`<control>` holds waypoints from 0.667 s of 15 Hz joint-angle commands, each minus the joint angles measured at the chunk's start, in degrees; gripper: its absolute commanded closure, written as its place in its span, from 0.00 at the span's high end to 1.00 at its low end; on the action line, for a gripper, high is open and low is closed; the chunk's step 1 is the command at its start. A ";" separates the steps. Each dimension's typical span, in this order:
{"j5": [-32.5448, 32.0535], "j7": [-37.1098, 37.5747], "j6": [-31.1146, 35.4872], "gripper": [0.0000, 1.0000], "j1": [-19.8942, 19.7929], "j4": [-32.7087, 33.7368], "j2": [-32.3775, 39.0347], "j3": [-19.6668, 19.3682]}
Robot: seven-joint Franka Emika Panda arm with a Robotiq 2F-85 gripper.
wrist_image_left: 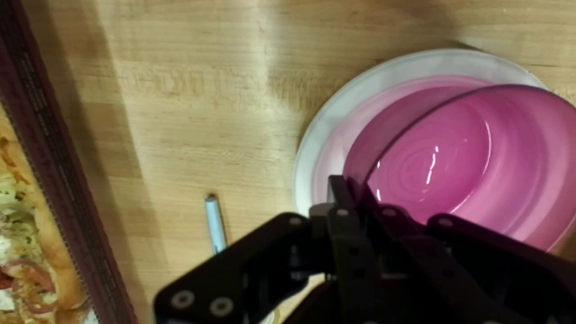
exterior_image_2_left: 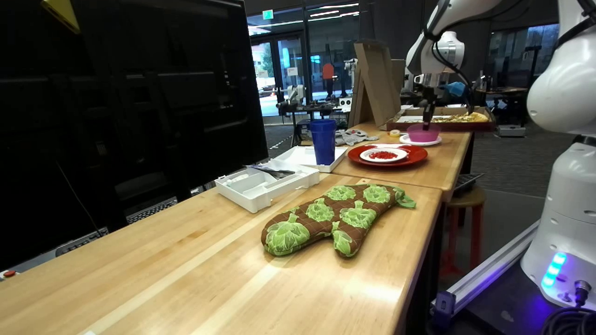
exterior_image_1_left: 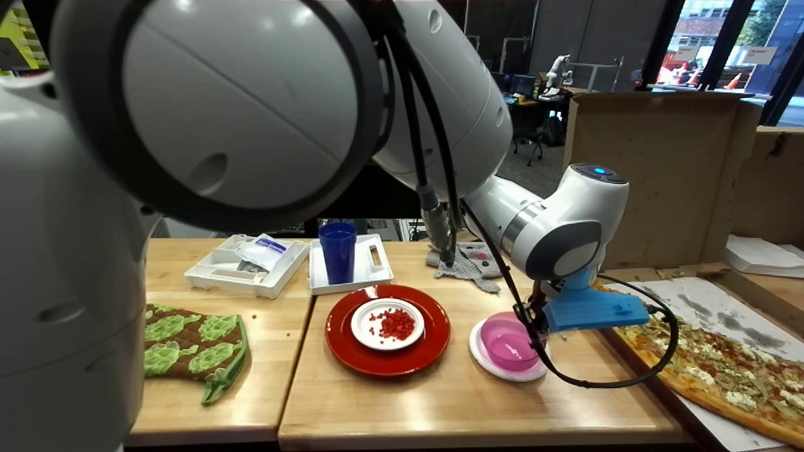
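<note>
Your pincer [wrist_image_left: 353, 189] is pinching the rim of a pink bowl [wrist_image_left: 450, 171]; its fingers are nearly meeting, with one standing outside the bowl's wall and one inside. The bowl is sitting open side up over a small white plate [exterior_image_1_left: 480, 356], within its edge, though you are not getting a clear enough look to tell whether the base is touching it.

Near that plate, a pale blue pen [wrist_image_left: 216, 225] is lying on the bench [exterior_image_1_left: 440, 408], between the plate and a pizza box [wrist_image_left: 47, 135]. A roll of tape [exterior_image_2_left: 395, 133] is resting close by too. The box's lid is standing raised, and a large pizza [exterior_image_1_left: 741, 376] is lying inside.

On the bowl's other side, a red plate [exterior_image_1_left: 433, 342] is carrying a white dish [exterior_image_1_left: 359, 326], which is holding scattered red bits [exterior_image_1_left: 397, 325]. Farther back, a grey cloth [exterior_image_1_left: 468, 267] is lying crumpled. Beyond the red plate, a blue cup [exterior_image_1_left: 339, 251] is standing upright in a white tray [exterior_image_1_left: 367, 273], and just beside that a divided white case [exterior_image_2_left: 240, 195] is holding a packet [exterior_image_1_left: 264, 251]. Farthest from your pincer, a brown oven mitt [exterior_image_2_left: 321, 223] with green prints is lying on the bench near the case.
</note>
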 commanded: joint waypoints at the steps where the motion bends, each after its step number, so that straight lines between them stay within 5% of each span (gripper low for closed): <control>1: -4.23 0.66 -2.35 0.01 -0.10 -0.77 -2.83 -0.26; 10: -5.59 -1.60 -7.53 0.01 0.38 0.09 -6.44 0.02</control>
